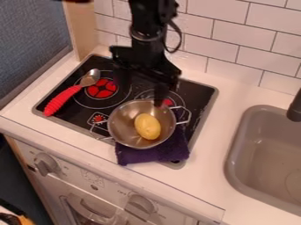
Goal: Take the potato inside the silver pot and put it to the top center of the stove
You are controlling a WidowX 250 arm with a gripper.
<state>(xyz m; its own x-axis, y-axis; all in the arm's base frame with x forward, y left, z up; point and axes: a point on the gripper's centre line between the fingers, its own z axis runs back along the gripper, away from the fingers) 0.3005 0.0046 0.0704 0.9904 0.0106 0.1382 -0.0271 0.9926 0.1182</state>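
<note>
My gripper [159, 94] hangs by the far rim of the silver pot [120, 127]; I cannot tell how far open it is or whether it holds anything. The potato [147, 126] lies inside the pot, its long axis running mostly front to back, the far end slanting slightly left and the near end right. The pot sits toward the front right of the black stove [200, 94], with a purple cloth [156, 154] beneath its near side. To the left, a red-handled spoon [64, 97] slants across the stove. White tiles [244, 48] line the wall behind; a grey sink [258, 145] is at right.
</note>
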